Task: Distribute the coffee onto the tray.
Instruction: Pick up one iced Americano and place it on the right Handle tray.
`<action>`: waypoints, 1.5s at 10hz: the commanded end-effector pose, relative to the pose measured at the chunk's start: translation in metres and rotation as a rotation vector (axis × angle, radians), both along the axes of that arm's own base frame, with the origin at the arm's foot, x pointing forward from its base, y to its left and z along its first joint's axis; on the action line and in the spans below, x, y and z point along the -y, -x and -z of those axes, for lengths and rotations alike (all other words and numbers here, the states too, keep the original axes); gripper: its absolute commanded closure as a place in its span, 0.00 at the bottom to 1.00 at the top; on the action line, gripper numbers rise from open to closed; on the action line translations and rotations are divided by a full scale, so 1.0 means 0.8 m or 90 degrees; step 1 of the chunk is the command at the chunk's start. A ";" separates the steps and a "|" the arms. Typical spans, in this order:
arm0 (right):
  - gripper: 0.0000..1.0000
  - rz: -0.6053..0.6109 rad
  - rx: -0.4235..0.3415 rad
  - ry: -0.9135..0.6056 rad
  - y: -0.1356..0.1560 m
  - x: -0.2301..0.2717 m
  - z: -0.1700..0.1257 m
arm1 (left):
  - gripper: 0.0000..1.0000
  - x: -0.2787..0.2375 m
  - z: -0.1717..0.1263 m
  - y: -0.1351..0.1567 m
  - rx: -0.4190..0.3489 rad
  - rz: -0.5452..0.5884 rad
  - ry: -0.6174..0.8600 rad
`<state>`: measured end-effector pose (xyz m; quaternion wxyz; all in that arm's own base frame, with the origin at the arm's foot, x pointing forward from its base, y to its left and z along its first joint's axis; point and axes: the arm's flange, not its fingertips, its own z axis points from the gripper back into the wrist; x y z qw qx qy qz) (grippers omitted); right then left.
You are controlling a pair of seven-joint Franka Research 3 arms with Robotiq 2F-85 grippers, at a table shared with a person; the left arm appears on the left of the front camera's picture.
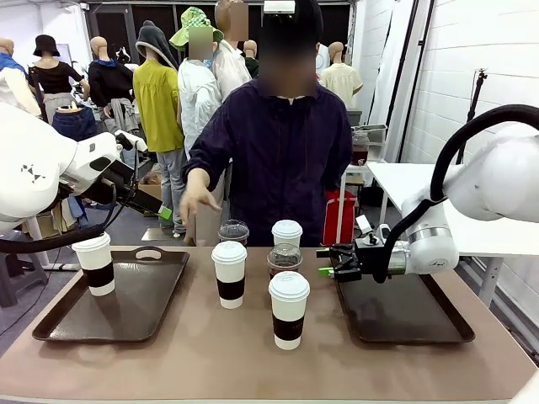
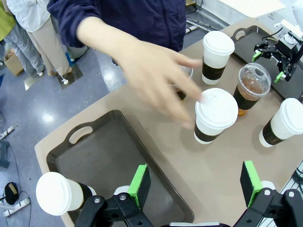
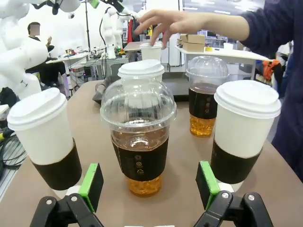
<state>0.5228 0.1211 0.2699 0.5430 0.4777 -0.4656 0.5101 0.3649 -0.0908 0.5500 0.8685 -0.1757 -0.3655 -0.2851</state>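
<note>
One white lidded coffee cup [image 1: 98, 263] [image 2: 59, 194] stands on the left tray [image 1: 152, 316] [image 2: 109, 151]. Three white cups [image 1: 229, 273] [image 1: 289, 309] [image 1: 287, 233] and two clear dome-lidded cups [image 1: 285, 261] [image 1: 233, 231] stand mid-table. My right gripper [image 1: 328, 261] [image 3: 150, 184] is open, low over the table, facing the nearer clear cup [image 3: 139, 137], which stands just ahead of its pads. My left gripper [image 1: 160, 210] [image 2: 194, 184] is open and empty, raised above the left tray's near end. The person's hand [image 1: 198, 198] [image 2: 151, 75] hovers left of the far clear cup [image 2: 182, 82].
The right tray [image 1: 404, 307] holds nothing; my right arm reaches over its left edge. In the right wrist view, white cups [image 3: 45, 137] [image 3: 244, 132] flank the clear cup closely on both sides. The person stands at the far edge.
</note>
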 end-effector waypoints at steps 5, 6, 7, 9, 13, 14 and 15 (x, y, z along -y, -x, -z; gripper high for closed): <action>0.00 -0.046 0.000 -0.002 -0.017 -0.037 0.029 | 0.00 -0.001 0.000 0.000 -0.003 0.002 0.003; 0.00 -0.052 -0.002 0.001 -0.015 -0.042 0.031 | 0.00 -0.001 0.000 0.000 -0.003 0.002 0.003; 0.00 -0.054 -0.003 -0.001 -0.014 -0.045 0.033 | 0.00 -0.001 0.000 0.000 -0.003 0.002 0.003; 0.00 -0.059 -0.007 -0.004 -0.013 -0.051 0.035 | 0.00 -0.001 0.000 0.000 -0.003 0.002 0.003; 0.00 -0.061 -0.009 -0.008 -0.015 -0.062 0.042 | 0.00 -0.001 0.000 0.000 -0.003 0.002 0.003; 0.00 -0.062 -0.009 -0.006 -0.016 -0.067 0.044 | 0.00 -0.001 0.000 0.000 -0.003 0.002 0.003; 0.00 -0.061 -0.011 -0.011 -0.018 -0.070 0.044 | 0.00 -0.001 0.000 0.000 -0.003 0.002 0.003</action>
